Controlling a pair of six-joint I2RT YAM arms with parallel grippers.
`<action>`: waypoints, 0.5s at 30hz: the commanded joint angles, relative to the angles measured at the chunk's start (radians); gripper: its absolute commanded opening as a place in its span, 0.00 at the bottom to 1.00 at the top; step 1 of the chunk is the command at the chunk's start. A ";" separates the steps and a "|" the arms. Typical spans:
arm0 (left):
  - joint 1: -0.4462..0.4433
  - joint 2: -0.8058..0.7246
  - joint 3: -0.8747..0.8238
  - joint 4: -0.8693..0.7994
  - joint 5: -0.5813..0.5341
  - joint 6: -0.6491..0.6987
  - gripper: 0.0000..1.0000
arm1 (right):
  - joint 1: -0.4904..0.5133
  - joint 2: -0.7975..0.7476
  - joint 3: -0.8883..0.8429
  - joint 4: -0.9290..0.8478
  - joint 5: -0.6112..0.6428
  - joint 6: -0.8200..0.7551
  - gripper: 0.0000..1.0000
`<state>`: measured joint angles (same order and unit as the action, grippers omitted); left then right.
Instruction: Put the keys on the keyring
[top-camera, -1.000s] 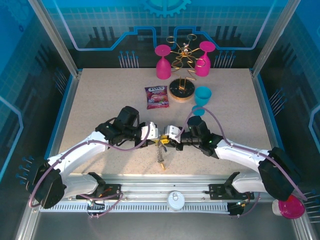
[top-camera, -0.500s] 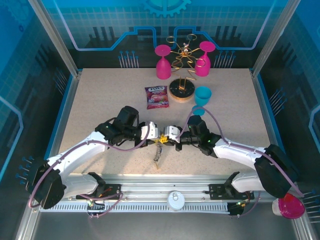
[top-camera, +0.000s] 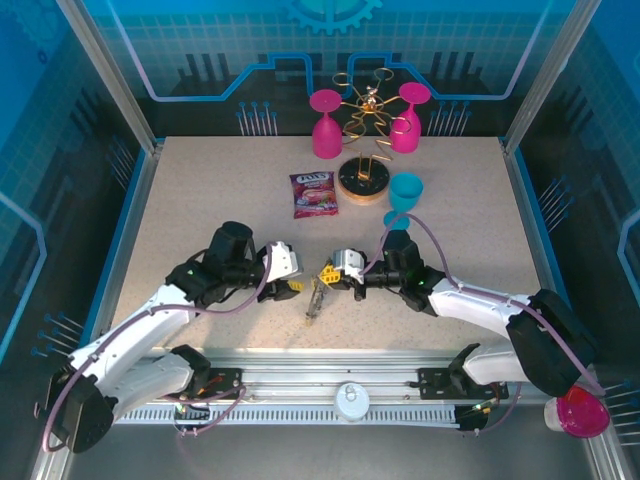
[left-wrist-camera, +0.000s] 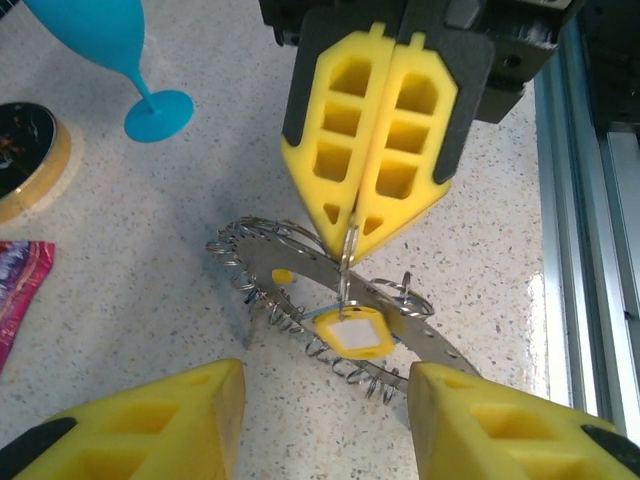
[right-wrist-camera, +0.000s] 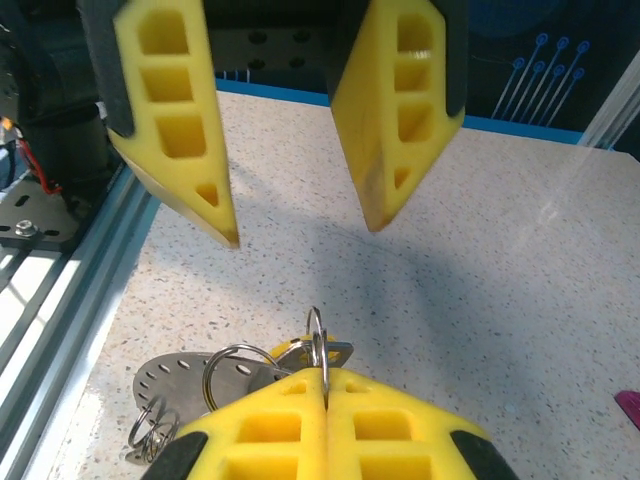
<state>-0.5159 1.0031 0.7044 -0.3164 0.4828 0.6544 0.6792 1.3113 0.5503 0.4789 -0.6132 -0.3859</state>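
Note:
The keyring (left-wrist-camera: 290, 262), a flat grey metal ring with wire loops on its rim, hangs tilted with its lower edge near the table. A yellow-tagged key (left-wrist-camera: 352, 333) dangles at it. My right gripper (left-wrist-camera: 345, 236) is shut on a small wire loop (right-wrist-camera: 318, 340) above the tag, with the keyring plate (right-wrist-camera: 172, 378) to its left. My left gripper (left-wrist-camera: 325, 395) stands open just short of the keyring, holding nothing. From above, the left gripper (top-camera: 292, 287) sits a little left of the right gripper (top-camera: 327, 274), and the keyring (top-camera: 315, 302) hangs below them. The other keys are out of view.
At the back stand two pink goblets (top-camera: 325, 128) beside a wire rack on a round wooden base (top-camera: 362, 183). A teal goblet (top-camera: 405, 190) and a candy packet (top-camera: 314, 194) lie nearer. The metal rail (top-camera: 350, 372) runs along the near edge.
My left gripper has opened and drawn back to the left, away from the right gripper. The keyring now hangs from the right gripper alone.

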 joint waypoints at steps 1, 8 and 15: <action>0.006 0.041 0.008 -0.006 0.036 -0.031 0.47 | -0.010 -0.019 -0.001 0.065 -0.064 -0.001 0.00; 0.007 0.140 0.055 -0.023 0.125 -0.003 0.40 | -0.011 -0.026 0.002 0.063 -0.069 0.001 0.00; 0.006 0.200 0.079 -0.017 0.180 0.003 0.37 | -0.012 -0.025 0.007 0.064 -0.089 0.007 0.00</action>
<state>-0.5129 1.1816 0.7490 -0.3191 0.5922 0.6529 0.6792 1.3083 0.5503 0.4889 -0.6632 -0.3855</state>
